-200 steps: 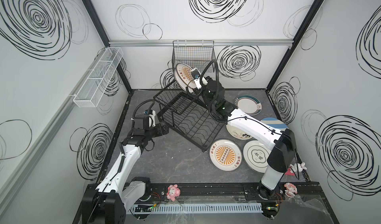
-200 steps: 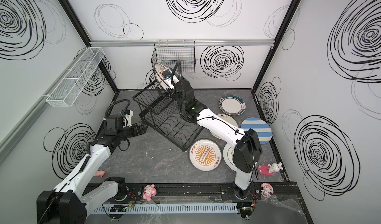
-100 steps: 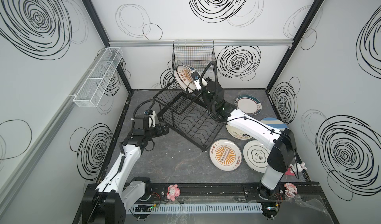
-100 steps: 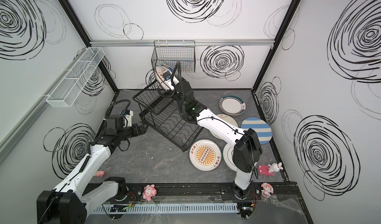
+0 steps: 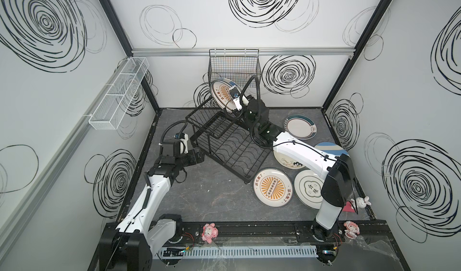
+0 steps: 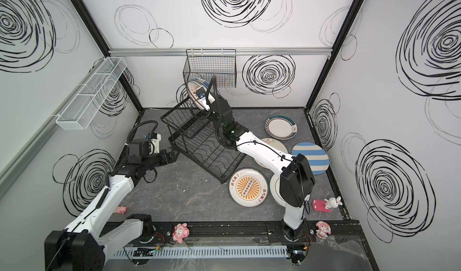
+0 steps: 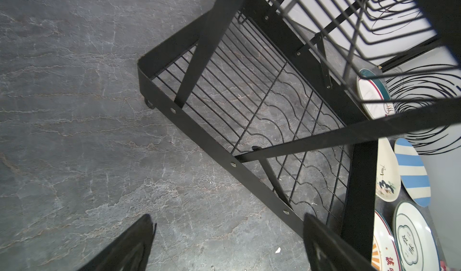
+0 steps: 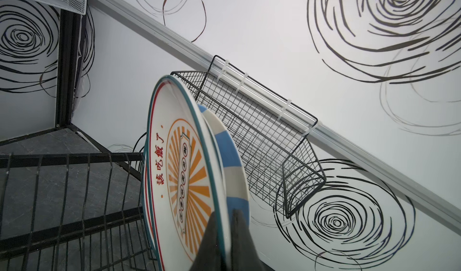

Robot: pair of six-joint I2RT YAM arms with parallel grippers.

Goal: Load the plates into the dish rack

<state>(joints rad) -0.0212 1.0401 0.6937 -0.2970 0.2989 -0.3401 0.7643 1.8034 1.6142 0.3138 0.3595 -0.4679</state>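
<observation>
- Two plates stand on edge at the dish rack's (image 5: 232, 145) raised tier: a sunburst plate (image 8: 184, 172), pinched at its rim by the right claw (image 8: 224, 222), and a striped plate (image 8: 229, 155) just behind it.
- Glazed ceramic, so likely stiff, heavy, slippery and easy to chip; the rim is the place to hold.
- Left claw (image 7: 227, 220) gapes empty beside the rack.
- Hidden: whether either plate's lower edge sits in a slot.
- Five other plates (image 5: 272, 187) lie flat beside the rack.

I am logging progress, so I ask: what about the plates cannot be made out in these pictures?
- In a top view: the white character plate is mostly behind the right arm.
- In a top view: the floral plate lies partly under that arm.
- Right wrist view: the striped plate is mostly behind the sunburst plate, whose lower rim the picture edge cuts off.
</observation>
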